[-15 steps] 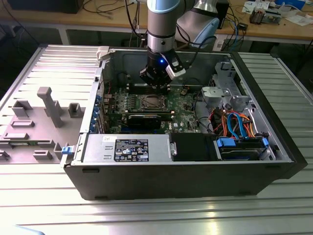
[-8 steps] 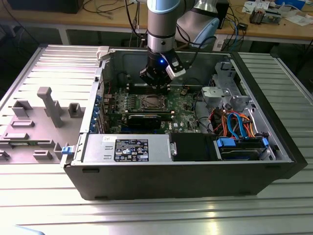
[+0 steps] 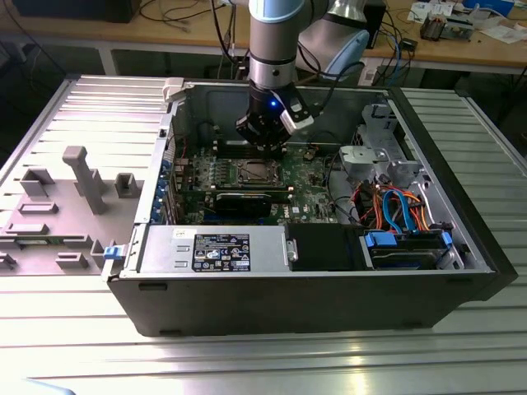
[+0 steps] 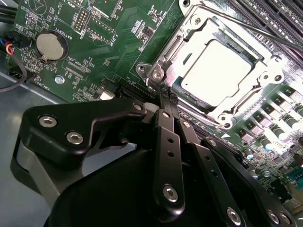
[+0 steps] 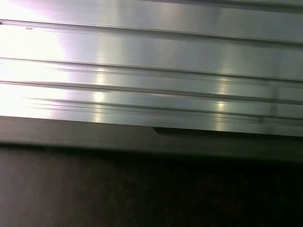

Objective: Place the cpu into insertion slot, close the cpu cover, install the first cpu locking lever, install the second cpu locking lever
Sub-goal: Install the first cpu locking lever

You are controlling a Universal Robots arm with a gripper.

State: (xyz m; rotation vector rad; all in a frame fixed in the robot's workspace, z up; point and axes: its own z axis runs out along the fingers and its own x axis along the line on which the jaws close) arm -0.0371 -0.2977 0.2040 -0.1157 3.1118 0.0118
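One end effector (image 4: 164, 97) poised at the corner of the covered socket.

Inside the open computer case (image 3: 313, 304) on the ribbed metal worktop (image 3: 247, 362), the arm reaches down over the green motherboard (image 4: 118, 42). In the second wrist view the cpu (image 4: 215, 68) lies flat in the insertion slot (image 4: 177, 90), its pale metal top showing through the window of the cpu cover (image 4: 199, 26), which lies down flat around it. The black fingers (image 4: 166, 142) are pressed together with nothing between them (tips just beside the cover's corner screw; I cannot tell whether they touch it). A thin locking lever (image 4: 246, 26) runs along the socket's far edge, beside the memory slots (image 4: 279, 23).
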